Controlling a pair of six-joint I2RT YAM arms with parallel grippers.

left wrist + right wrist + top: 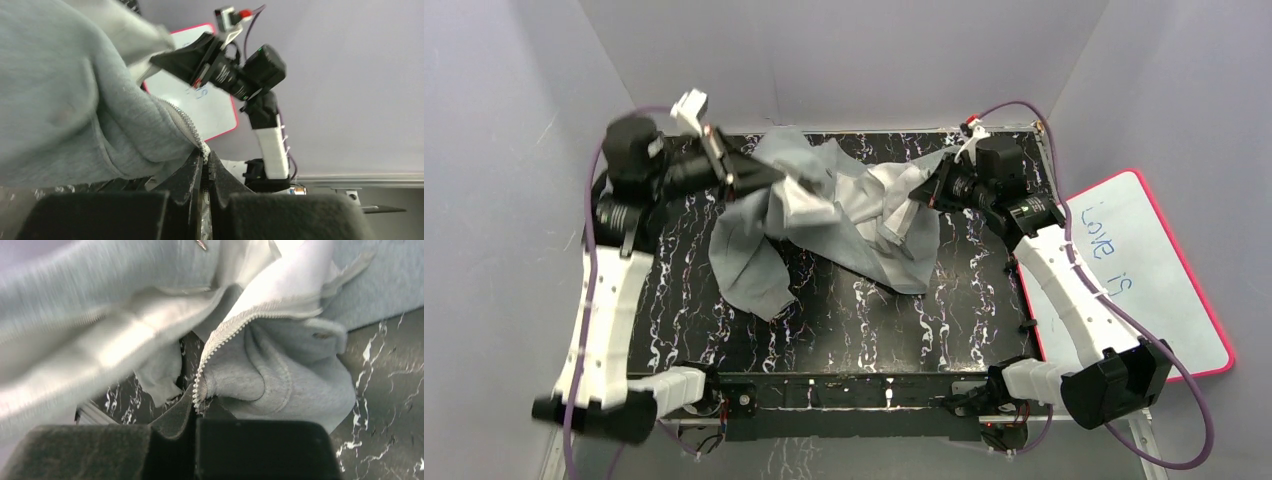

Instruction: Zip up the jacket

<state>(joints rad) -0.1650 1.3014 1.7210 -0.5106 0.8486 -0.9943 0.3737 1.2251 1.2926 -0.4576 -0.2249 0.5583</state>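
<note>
The light grey fleece jacket (pixel 824 215) hangs bunched and open between both arms above the black marbled table (pixel 824 330), its white lining showing in the middle. My left gripper (pixel 774 175) is shut on one front edge; in the left wrist view the jacket (pixel 75 100) fills the left side and the zipper teeth (pixel 192 130) run down into the left gripper (pixel 205 159). My right gripper (pixel 914 195) is shut on the other front edge; in the right wrist view the jacket (pixel 280 375) folds ahead and the zipper teeth (pixel 210 360) end in the right gripper (pixel 196 409).
A whiteboard with a pink rim and blue handwriting (pixel 1144 270) lies to the right of the table. Grey walls close in the back and both sides. The jacket's lower part drapes onto the table at the centre left (pixel 754 275).
</note>
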